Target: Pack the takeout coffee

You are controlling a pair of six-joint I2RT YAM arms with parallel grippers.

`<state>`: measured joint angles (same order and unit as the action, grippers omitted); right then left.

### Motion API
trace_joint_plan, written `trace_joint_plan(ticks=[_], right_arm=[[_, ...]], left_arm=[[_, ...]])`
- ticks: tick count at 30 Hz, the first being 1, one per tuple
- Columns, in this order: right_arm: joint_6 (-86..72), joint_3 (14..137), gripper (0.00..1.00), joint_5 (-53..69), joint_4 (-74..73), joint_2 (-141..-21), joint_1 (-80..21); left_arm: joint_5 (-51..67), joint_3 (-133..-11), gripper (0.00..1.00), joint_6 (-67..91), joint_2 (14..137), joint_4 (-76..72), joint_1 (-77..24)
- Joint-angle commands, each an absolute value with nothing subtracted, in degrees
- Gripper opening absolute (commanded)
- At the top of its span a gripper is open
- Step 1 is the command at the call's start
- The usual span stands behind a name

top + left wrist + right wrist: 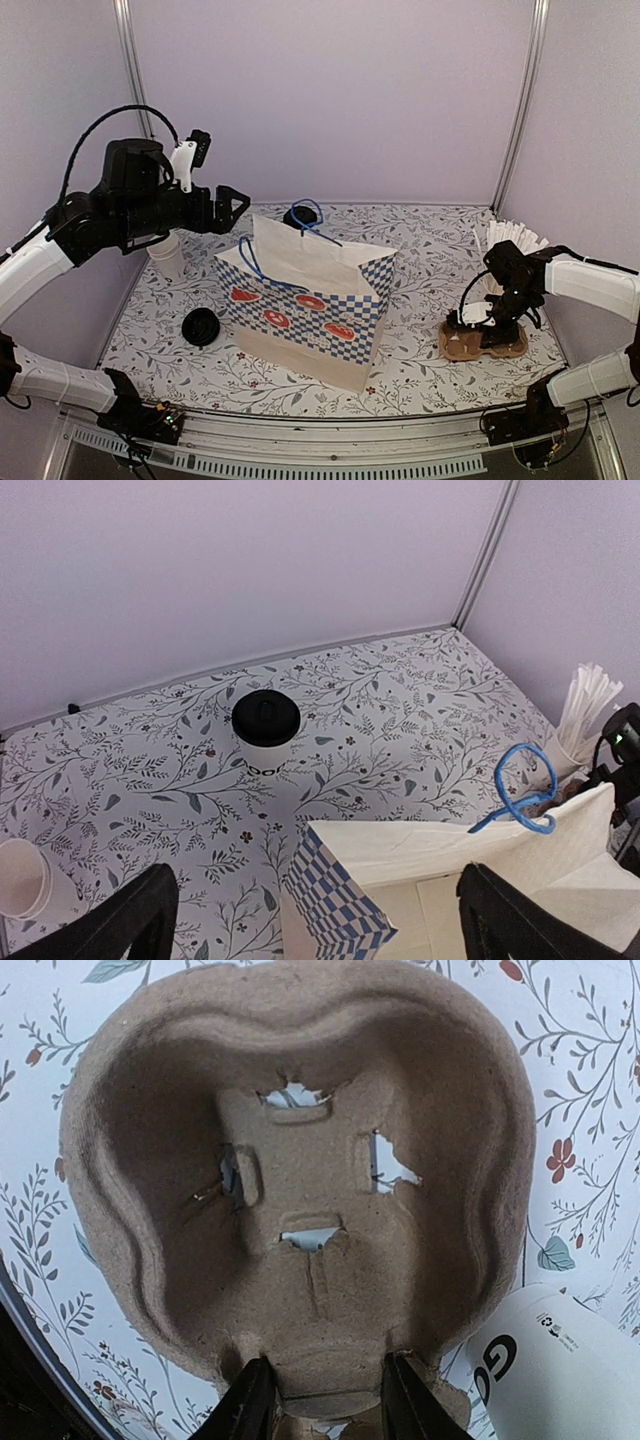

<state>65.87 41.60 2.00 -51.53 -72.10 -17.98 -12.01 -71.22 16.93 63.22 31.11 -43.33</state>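
Standing on the far side of the table [420, 250] is the takeout coffee [266, 730]. It is a small white cup with a round black lid, and it is upright. It is just behind the big paper bag [310, 300], a bit left of the middle. From the top camera only its black lid shows over the bag's far edge.

The bag has blue and white squares and red pictures on its side. It stands in the middle of the table with its top open. Its blue handles [520, 792] stick up.

The left gripper [238, 207] hangs in the air over the far left corner of the bag. Its two fingers [110, 920] are spread wide apart and touch nothing. The coffee is a little way beyond it.

The right gripper [325, 1400] is low on the right side of the table. Its fingers [250, 1400] are closing on the narrow middle of a brown cup tray [300, 1180]. A white cup with black letters [560, 1360] and white sticks is just beside the tray.

A plain white cup [168, 255] stands on the far left. A loose black lid [201, 326] lies on the table to the left of the bag, nearer than that cup.
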Motion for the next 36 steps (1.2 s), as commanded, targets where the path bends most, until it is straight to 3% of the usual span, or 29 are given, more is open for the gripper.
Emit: trace_joint_plan(ticks=[1, 13, 27, 36], right_arm=[[66.2, 42.1, 0.36, 2.5, -51.4, -72.4, -17.8], [63.9, 50.0, 0.29, 8.4, -60.1, -71.0, -17.8], [59.3, 85.9, 0.29, 40.9, -75.6, -71.7, -17.9], [55.5, 94.7, 0.29, 53.6, -71.5, -73.0, -18.6]], left_arm=[[-11.9, -70.1, 1.0, 16.8, 62.1, 29.8, -43.2], [-12.4, -69.1, 0.99, 16.8, 61.4, 29.8, -42.8], [-5.3, -72.4, 1.0, 17.6, 66.5, 36.0, -38.6], [-0.5, -74.2, 0.99, 18.8, 71.7, 40.2, -38.7]])
